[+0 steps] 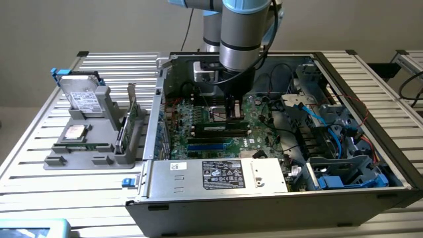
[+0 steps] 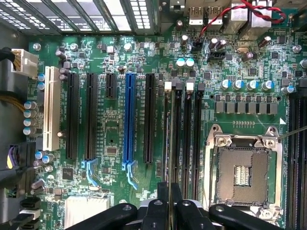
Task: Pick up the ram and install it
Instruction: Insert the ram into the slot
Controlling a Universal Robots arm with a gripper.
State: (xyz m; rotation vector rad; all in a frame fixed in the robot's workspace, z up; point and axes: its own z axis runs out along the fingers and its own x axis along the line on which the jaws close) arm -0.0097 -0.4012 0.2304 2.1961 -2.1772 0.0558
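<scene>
We're looking into the open computer case (image 1: 264,215) on the bench (image 1: 33,191), and the arm (image 1: 239,39) hangs straight down over the motherboard (image 2: 110,129). The fingers (image 2: 162,207) are pinched narrow on the ram (image 2: 169,143), holding it tight. The wrist camera sees it edge-on (just a thin line). It stands on its edge, and its long axis runs along the black memory slots (image 2: 187,139), from the fingers toward the white latches (image 2: 167,86). It lines up over the memory slot closest to the long black expansion slot (image 2: 149,120), with the processor socket (image 2: 242,172) off to the other side. Whether it touches that slot, we cannot tell.
</scene>
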